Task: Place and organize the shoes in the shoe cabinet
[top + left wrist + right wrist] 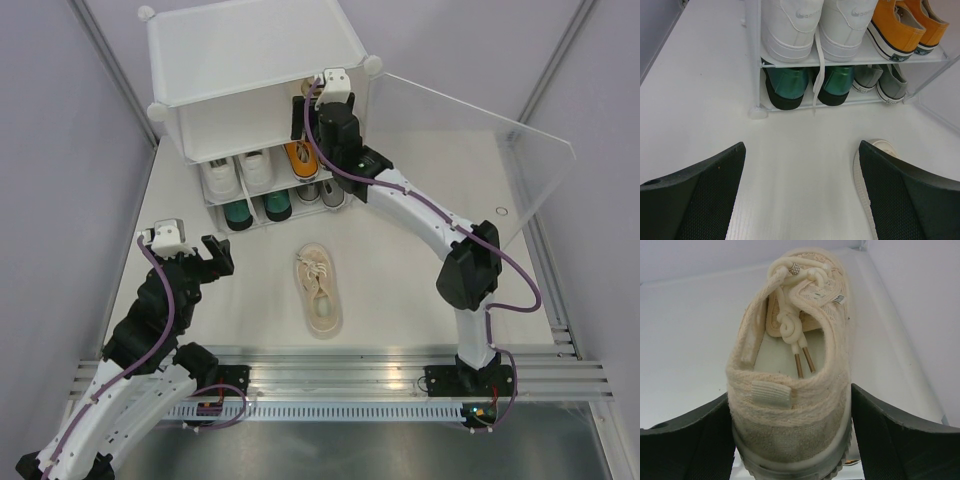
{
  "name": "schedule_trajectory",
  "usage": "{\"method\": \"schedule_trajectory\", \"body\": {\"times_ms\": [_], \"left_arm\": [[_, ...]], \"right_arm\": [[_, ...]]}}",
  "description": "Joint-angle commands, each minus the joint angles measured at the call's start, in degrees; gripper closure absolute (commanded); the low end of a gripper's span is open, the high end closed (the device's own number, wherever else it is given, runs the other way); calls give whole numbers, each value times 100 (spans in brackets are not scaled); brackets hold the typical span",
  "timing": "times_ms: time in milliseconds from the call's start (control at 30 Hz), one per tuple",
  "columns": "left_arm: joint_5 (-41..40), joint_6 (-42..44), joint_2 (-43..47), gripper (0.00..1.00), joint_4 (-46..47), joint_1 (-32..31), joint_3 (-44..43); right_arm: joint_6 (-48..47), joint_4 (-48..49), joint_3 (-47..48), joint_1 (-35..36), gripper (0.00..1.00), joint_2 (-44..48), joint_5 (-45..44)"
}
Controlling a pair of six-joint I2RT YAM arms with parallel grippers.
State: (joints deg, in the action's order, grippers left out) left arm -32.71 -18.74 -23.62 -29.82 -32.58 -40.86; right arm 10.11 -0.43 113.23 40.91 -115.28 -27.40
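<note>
Ten sneakers counted, five pairs. Shoe cabinet (250,60), upper left of the overhead frame: the middle tier holds the white pair (790,25) and orange pair (895,27); the bottom tier holds the green pair (787,85) and grey pair (890,85). One beige sneaker (790,365) sits in the top tier, pinched at the heel by the right gripper (790,405); whether its sole rests on the shelf cannot be told. Its mate (320,290) lies on the table (400,310), frame centre. Left gripper (801,165) spread, left of centre. Swoosh mark on a white heel; tags on the beige tongue and orange heel unreadable.
</note>
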Motion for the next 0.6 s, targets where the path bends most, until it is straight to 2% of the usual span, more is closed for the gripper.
{"method": "schedule_trajectory", "body": {"times_ms": [0, 567], "left_arm": [[80, 187, -3, 4, 231, 32, 17], [80, 204, -38, 4, 240, 32, 34]], "right_arm": [[-465, 587, 252, -136, 85, 50, 357], [-659, 825, 498, -171, 87, -416, 270]]}}
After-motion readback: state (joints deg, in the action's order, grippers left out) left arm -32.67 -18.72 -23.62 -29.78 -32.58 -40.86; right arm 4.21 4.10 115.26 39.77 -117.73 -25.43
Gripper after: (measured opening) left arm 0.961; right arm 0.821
